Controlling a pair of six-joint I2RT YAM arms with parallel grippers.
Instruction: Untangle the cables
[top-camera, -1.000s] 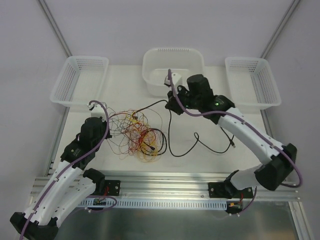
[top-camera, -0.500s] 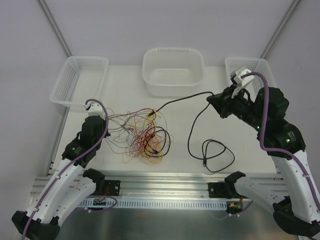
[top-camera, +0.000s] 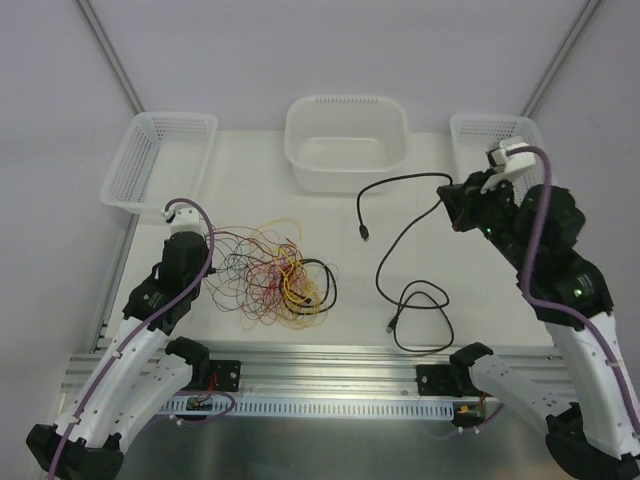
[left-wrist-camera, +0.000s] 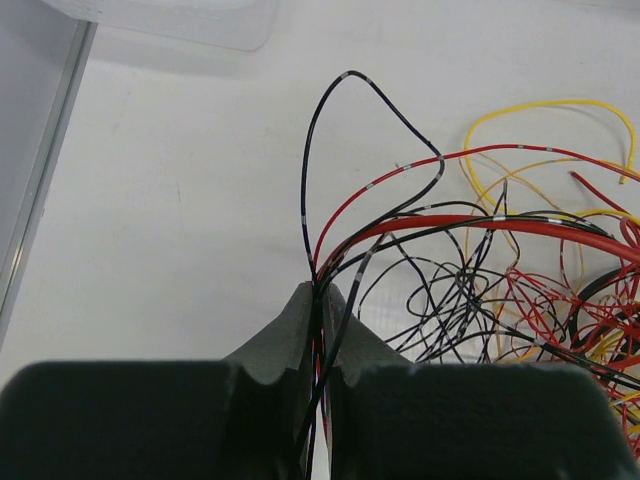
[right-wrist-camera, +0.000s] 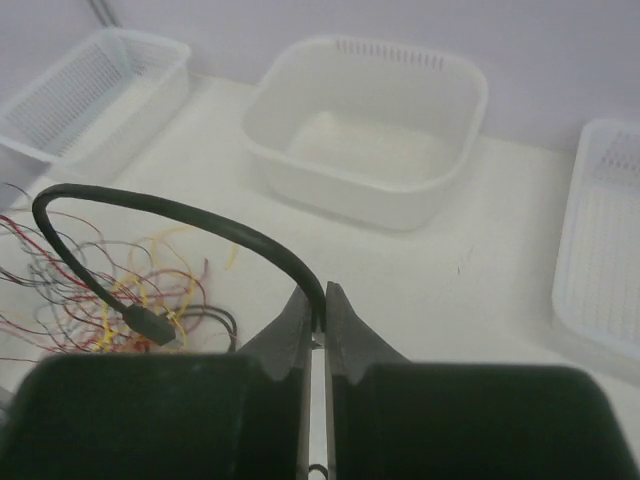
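Right end effector (right-wrist-camera: 322, 305) clamped on one black cable (top-camera: 385, 262), left end effector (left-wrist-camera: 320, 300) pinching one cable tangle (top-camera: 280, 285), three white baskets (top-camera: 346, 103).

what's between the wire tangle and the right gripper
In the top view, only the black cable that the right gripper holds: its plug end curls toward the tangle over bare table, not touching it.

The left arm (top-camera: 120, 375) and right arm (top-camera: 600, 390) have white links dotted with holes and black joint housings; a purple cable (top-camera: 528, 262) runs along each. The left gripper (left-wrist-camera: 318, 290) and right gripper (right-wrist-camera: 317, 292) have dark grey wedge-shaped fingers (left-wrist-camera: 280, 335)
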